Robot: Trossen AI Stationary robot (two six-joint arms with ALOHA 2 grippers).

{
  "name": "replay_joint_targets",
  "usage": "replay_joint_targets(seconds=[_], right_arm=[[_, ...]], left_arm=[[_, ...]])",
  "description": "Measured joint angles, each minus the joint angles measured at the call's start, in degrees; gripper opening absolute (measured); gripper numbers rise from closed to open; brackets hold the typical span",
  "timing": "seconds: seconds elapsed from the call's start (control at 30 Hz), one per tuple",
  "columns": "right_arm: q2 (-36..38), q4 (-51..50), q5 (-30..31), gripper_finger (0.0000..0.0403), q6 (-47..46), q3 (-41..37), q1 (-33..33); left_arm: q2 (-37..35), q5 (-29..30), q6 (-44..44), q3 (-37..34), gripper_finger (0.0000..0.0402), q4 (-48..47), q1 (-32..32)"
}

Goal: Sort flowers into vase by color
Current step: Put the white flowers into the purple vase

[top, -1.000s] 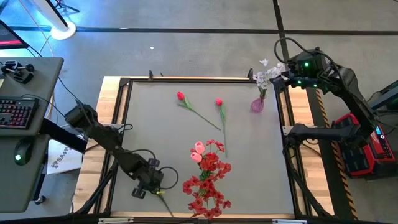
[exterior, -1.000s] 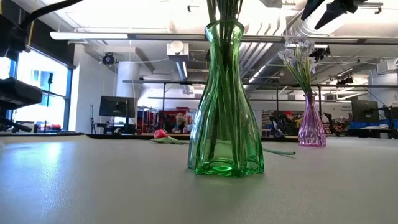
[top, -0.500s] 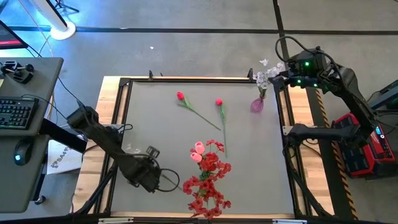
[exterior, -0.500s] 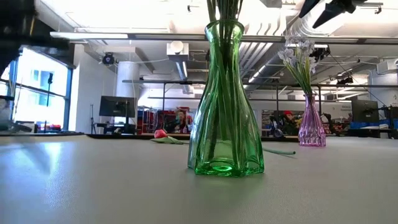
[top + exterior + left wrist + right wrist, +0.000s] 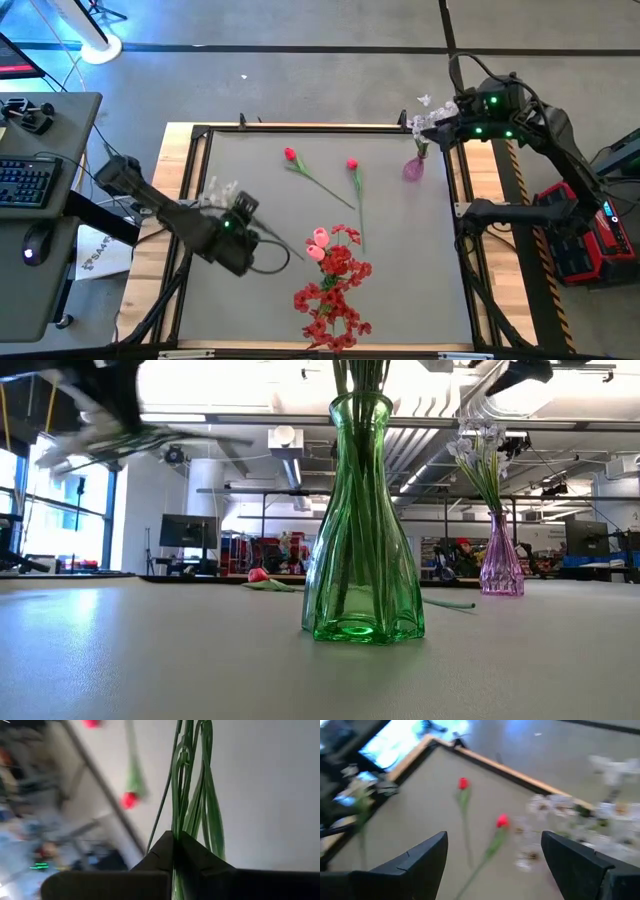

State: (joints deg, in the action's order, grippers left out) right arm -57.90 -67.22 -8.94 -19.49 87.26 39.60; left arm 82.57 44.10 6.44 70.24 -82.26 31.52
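Gripping a white spray by its green stems, the left gripper has its fingers pressed flat together on the bundle, where a second ago they stood apart low at the table's near-left corner; the arm has since lifted and swung inward, blossoms trailing toward the left edge. Judged from this, the pick is made and the carry begun, the likely goal being the pink vase at the far right, which already holds white sprays. The right gripper hangs above that vase with its fingers wide apart, holding nothing. Counted on the grey table: two vases, the pink one and a green vase holding red clusters with pink buds; two loose red buds and lying flat, well apart from both vases and yet to be sorted
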Motion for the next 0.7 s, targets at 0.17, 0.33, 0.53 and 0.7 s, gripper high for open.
replay_joint_targets(seconds=[0.17, 0.33, 0.53, 0.7], right_arm=[[-2.1, 4.2, -6.8, 0.0309, -0.2, 0.0, -1.8], [-5.9, 10.3, -13.1, 0.0309, -0.3, 0.0, -4.5], [-11.4, 17.8, -19.4, 0.0309, -1.0, 0.0, -7.8], [-15.2, 24.2, -24.5, 0.0309, -0.5, 0.0, -9.5]], left_arm=[[-3.3, 9.4, 16.9, 0.1, 0.0001, 5.8, -6.5], [-6.7, 15.0, 31.8, 0.1, 0.0001, 17.7, -13.2], [-10.5, 14.7, 47.5, 0.1, 0.0001, 33.2, -18.9], [-11.4, 10.6, 63.5, 0.1, 0.0001, 45.7, -23.3]])
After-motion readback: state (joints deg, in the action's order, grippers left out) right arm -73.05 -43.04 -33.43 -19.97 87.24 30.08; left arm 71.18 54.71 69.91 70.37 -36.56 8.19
